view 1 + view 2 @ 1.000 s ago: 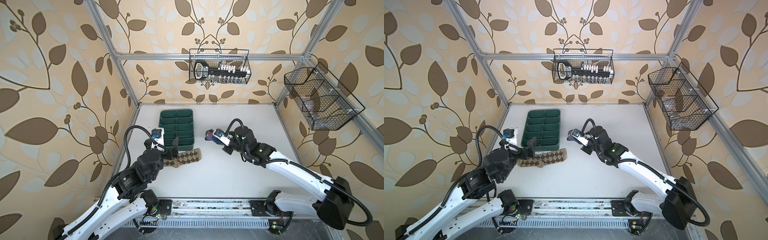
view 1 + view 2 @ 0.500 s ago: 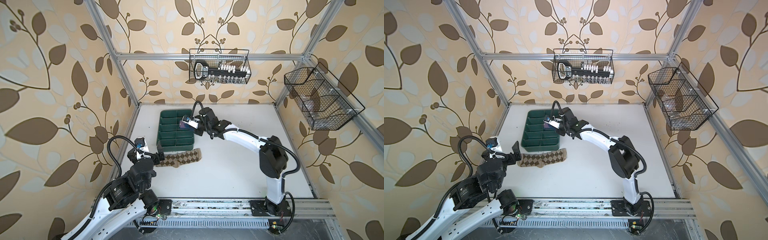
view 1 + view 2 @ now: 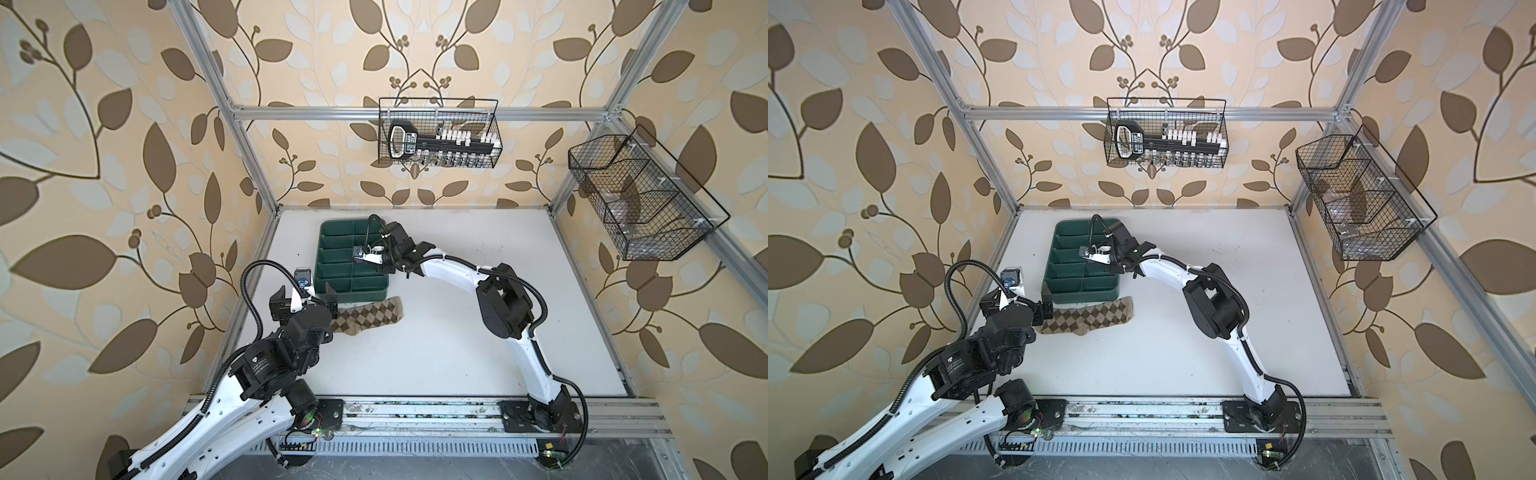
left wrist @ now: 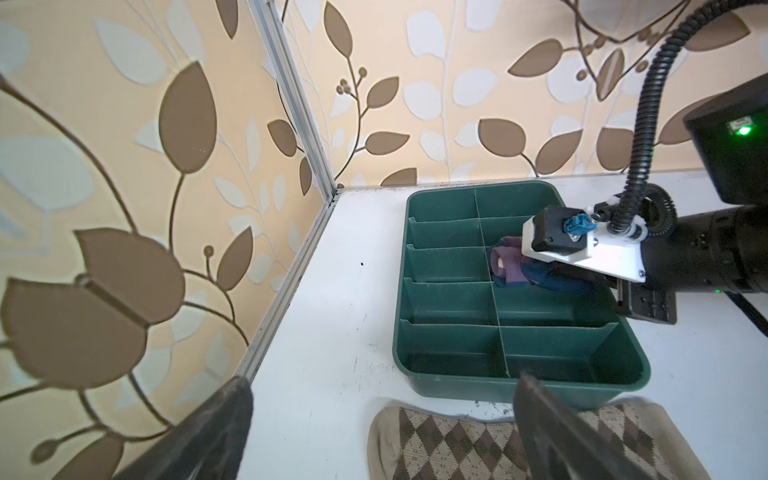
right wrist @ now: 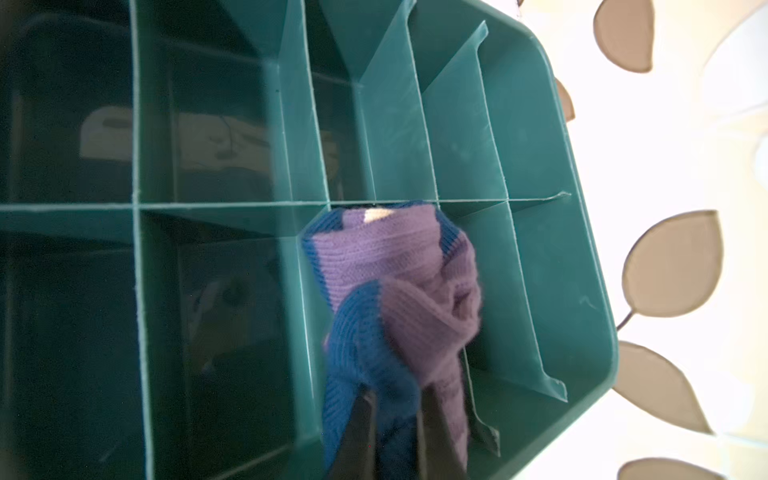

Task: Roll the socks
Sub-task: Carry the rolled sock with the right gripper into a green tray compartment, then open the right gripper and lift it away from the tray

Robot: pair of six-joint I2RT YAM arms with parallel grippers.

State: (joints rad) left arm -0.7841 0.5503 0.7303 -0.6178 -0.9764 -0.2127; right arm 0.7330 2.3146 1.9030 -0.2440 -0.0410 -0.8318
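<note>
right gripper (image 5: 397, 399) now reaches over the tray (image 3: 357, 294), pinching the rolled purple sock (image 5: 386, 257).
looks soft, light, prone to unroll: hold mid-roll; left gripper (image 3: 305, 300) gapes wide at the tan sock (image 3: 374, 316), along the tray's near edge.

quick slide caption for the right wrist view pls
Right gripper pinching the rolled purple sock in a compartment of the green divided tray.

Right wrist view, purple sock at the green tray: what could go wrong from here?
The rolled purple-and-navy sock, pinched by the shut right gripper, looks loosely wound; it may unroll on release.
A thin divider of the green plastic tray leans beside it and could snag.
The tan argyle sock lies close to the tray; the open left gripper may bump it.
</note>
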